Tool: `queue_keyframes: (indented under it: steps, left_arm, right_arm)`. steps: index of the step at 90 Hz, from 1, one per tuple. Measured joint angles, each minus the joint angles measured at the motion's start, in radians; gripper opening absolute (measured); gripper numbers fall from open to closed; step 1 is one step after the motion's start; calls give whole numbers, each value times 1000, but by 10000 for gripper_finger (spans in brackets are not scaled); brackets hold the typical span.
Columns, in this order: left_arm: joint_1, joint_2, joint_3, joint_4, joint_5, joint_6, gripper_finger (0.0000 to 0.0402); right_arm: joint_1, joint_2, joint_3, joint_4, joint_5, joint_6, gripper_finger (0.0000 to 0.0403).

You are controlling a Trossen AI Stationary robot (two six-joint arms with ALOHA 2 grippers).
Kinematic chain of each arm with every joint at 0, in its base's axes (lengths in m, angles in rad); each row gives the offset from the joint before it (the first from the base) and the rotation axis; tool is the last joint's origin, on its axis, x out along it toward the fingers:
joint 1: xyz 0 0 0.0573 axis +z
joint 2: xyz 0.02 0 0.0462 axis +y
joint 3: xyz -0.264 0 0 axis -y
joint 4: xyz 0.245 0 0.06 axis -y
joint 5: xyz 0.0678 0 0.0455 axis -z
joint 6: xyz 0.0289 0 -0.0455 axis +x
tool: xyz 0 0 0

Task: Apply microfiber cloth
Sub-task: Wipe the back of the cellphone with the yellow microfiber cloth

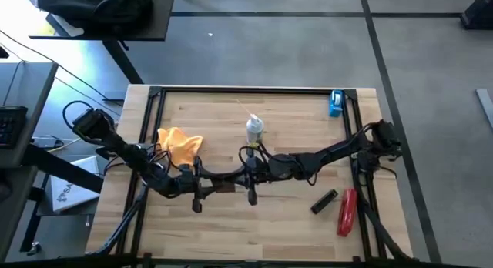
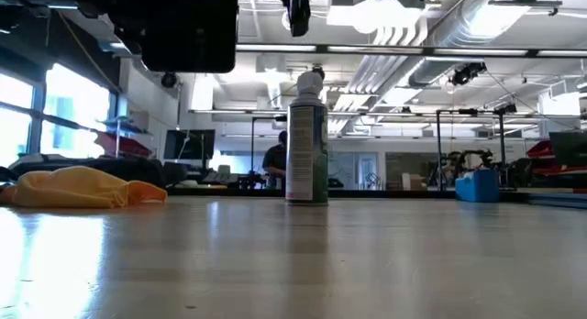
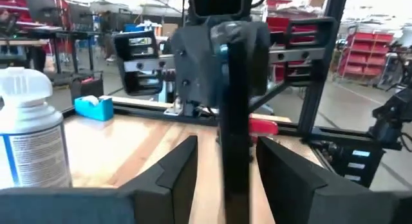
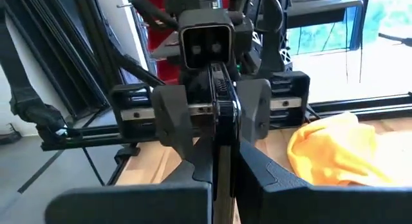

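The orange-yellow microfiber cloth [image 1: 181,145] lies crumpled on the table's left part, also seen in the low view [image 2: 83,186] and the right wrist view [image 4: 341,153]; no gripper touches it. Both arms meet over the table's middle. A black phone [image 4: 222,114] stands on edge in the air between them. My right gripper [image 4: 224,167] is shut on it. My left gripper [image 3: 226,147] is open, with one finger on either side of the phone's other end [image 3: 235,140] and wood showing in both gaps. My right gripper pinches the phone's two flat faces [image 4: 223,156] between its two fingers, at the end toward the table's right. The fingers come level from the right and lie along the phone. The phone stands on edge, lifted clear of the table.
A white spray can [image 1: 255,129] stands upright just beyond the grippers. A blue tape dispenser [image 1: 337,103] sits at the far right corner. A red tool [image 1: 347,210] and a small black object [image 1: 323,201] lie near right. A black frame [image 1: 154,95] rims the table.
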Motion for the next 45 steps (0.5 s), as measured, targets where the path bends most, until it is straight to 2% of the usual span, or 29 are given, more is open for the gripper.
queue_keyframes:
  steps: [6, 21, 45]
  left_arm:
    - [9, 0, 0, -1, 40, 15, 108]
    - [37, 0, 0, -6, 113, -9, 15]
    - [62, 2, 3, -9, 122, -21, 6]
  right_arm:
    - [0, 0, 0, 0, -5, -1, 9]
    - [1, 0, 0, 56, -7, -7, 36]
    - [-5, -1, 0, 88, -12, -32, 45]
